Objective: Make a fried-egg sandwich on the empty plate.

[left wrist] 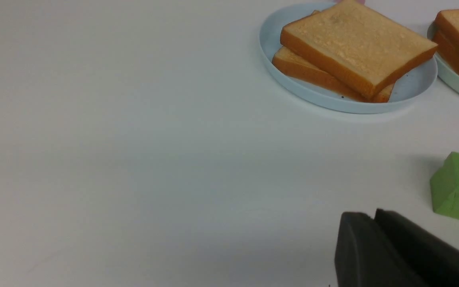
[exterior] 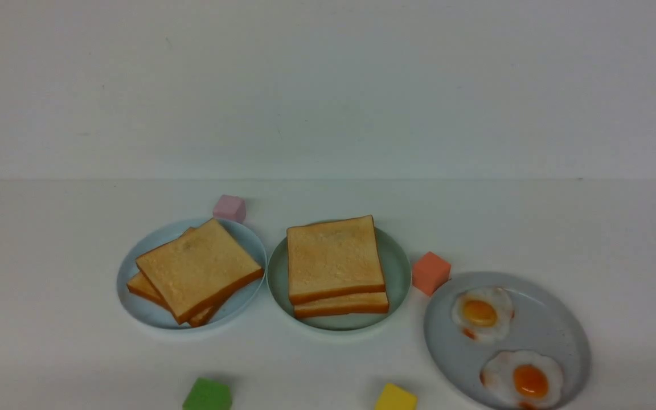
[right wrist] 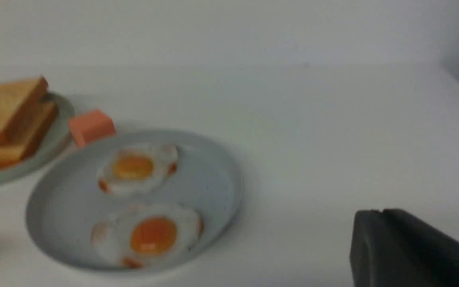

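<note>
The mint-green plate [exterior: 397,267] sits mid-table and carries two stacked golden toast slices, the upper one [exterior: 333,259] shifted back over the lower one [exterior: 342,304]. I cannot tell whether anything lies between them. Two fried eggs [exterior: 482,313] [exterior: 524,378] lie on the grey plate [exterior: 556,319] at the right. Neither gripper shows in the front view. In the left wrist view my left gripper [left wrist: 374,215] is shut and empty, low over bare table near a green cube [left wrist: 458,187]. In the right wrist view my right gripper [right wrist: 381,212] is shut and empty, beside the grey plate [right wrist: 221,171].
A pale blue plate [exterior: 237,304] at the left holds two more toast slices [exterior: 198,266]. Foam cubes stand around: pink [exterior: 229,208] behind it, salmon [exterior: 430,272] between the green and grey plates, green [exterior: 207,394] and yellow [exterior: 395,397] near the front edge.
</note>
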### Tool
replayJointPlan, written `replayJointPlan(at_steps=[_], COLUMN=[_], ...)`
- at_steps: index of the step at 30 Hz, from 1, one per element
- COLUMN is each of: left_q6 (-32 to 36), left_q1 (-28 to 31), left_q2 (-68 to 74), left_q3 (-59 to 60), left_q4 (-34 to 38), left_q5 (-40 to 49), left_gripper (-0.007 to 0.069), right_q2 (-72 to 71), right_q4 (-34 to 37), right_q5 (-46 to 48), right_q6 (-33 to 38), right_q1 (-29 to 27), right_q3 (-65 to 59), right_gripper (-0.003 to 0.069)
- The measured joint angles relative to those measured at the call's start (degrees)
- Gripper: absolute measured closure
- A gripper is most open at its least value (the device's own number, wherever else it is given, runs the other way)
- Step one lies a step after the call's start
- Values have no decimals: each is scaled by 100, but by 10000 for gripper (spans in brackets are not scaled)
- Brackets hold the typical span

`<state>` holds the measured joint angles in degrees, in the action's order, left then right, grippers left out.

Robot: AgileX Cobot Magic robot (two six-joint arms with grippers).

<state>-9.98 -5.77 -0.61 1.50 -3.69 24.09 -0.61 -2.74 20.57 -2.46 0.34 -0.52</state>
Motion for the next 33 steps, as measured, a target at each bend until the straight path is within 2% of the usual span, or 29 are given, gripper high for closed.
replayJointPlan(at_steps=[33], left_q6=[0], left_q1=[0], left_q2=[0], left_q3=[0], left_q4=[0], left_q5=[0], left_gripper=[532], right_q2=[-2], right_q4=[-107], right_q5=[195], right_q6=[90], right_q1=[-26], right_q3=[-43], right_gripper=[562])
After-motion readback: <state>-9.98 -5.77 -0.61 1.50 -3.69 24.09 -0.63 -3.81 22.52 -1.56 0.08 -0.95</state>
